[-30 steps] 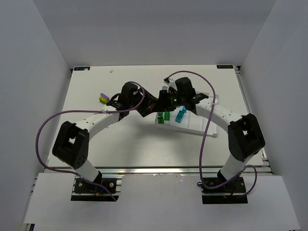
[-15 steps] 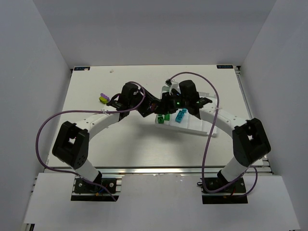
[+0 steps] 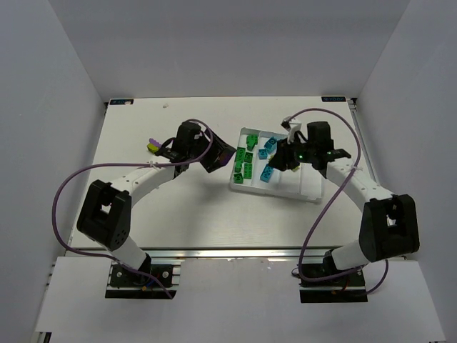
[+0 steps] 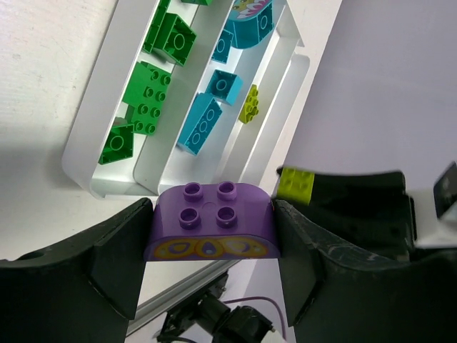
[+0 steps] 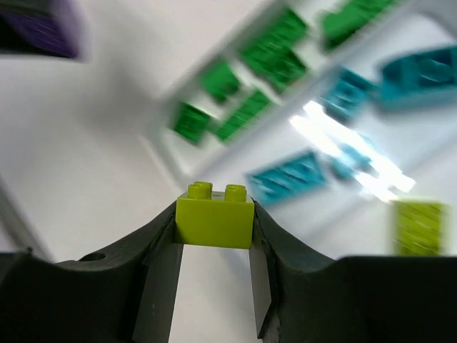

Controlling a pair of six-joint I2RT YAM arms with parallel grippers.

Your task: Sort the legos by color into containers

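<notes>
Left hand [image 4: 212,243]: clamped on a purple arched plastic brick with studs on top [image 4: 214,218], held off the white desk [image 3: 178,207] just beside the left edge of the flat white plastic tray with long compartments [image 3: 311,189].

Right hand [image 5: 214,232]: clamped on a small lime yellow-green plastic brick [image 5: 214,220], poised over the tray, roughly above its middle compartments.

Tray contents: several dark green bricks [image 3: 245,161] lay in the leftmost compartment and several cyan bricks [image 3: 268,158] in the next one. One small lime piece [image 4: 249,104] lay in the third. No purple brick showed in the tray.

Outside the tray: a small purple-and-lime cluster [image 3: 151,145] sat on the desk, well apart to the left.

Judgement: green and cyan looked sorted. Lime was barely begun and purple not begun. The two held bricks and the far-left cluster remained, so the task was well past halfway.
</notes>
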